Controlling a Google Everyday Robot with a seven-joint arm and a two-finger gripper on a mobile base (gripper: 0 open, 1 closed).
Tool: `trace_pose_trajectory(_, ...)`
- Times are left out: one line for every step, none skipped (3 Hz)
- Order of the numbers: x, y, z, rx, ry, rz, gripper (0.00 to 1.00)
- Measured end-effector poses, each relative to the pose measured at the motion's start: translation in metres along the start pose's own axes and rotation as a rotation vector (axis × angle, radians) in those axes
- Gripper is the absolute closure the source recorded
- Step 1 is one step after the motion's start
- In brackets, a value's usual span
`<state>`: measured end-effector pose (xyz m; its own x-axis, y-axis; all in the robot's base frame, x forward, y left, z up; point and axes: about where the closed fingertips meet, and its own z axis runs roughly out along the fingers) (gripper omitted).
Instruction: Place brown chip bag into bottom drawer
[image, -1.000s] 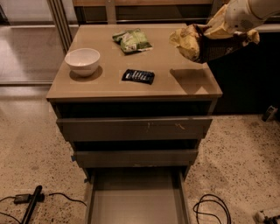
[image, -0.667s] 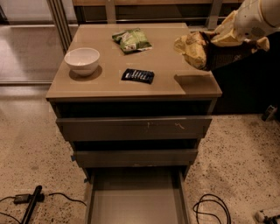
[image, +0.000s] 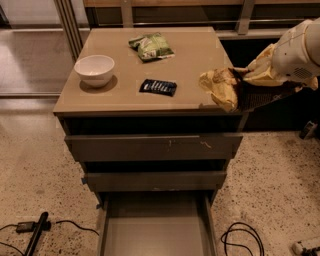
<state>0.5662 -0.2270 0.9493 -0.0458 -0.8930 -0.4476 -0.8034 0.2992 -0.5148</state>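
The brown chip bag (image: 227, 89), crinkled with a dark brown middle and pale yellow ends, hangs in the air over the cabinet top's right front corner. My gripper (image: 270, 77) is shut on the bag's middle, and the bag and the white arm housing (image: 300, 47) mostly hide it. The bottom drawer (image: 156, 230) is pulled out at the foot of the cabinet, below and left of the bag. Its flat grey floor is bare.
On the cabinet top (image: 190, 55) are a white bowl (image: 94, 69) at the left, a green bag (image: 151, 46) at the back and a small dark blue packet (image: 158, 87) in the middle. The two upper drawers (image: 152, 147) stand slightly open. Cables (image: 242, 240) lie on the floor.
The arm has carried the brown chip bag forward, from over the back right of the cabinet top to its right front corner. Nothing else has moved.
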Motion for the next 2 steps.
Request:
trace_pose_trajectory(0.0,0.0,0.0,0.001,0.0,0.0,1.0)
trace_pose_trajectory(-0.02,0.012,0.003,-0.003,-0.054,-0.032,1.0)
